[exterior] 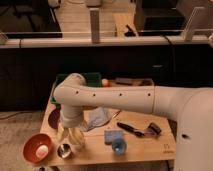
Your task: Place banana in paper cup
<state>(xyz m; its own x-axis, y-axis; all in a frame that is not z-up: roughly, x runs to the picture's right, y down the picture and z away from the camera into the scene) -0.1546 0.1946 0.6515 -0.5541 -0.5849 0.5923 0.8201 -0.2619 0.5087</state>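
Note:
My gripper (70, 136) points down over the front left of the wooden table (150, 147), at the end of the white arm (115, 99) that reaches in from the right. A yellowish shape at the gripper may be the banana (71, 140), but I cannot tell for sure. A small round cup (64, 150) with a dark inside stands just left of and below the gripper, close to it. I cannot tell whether it is the paper cup.
A red bowl (37, 148) with a white thing inside sits at the front left corner. A purple plate (53, 118), a green basket (92, 78), a blue cloth (98, 116), a blue object (115, 139) and a black brush (136, 130) lie on the table.

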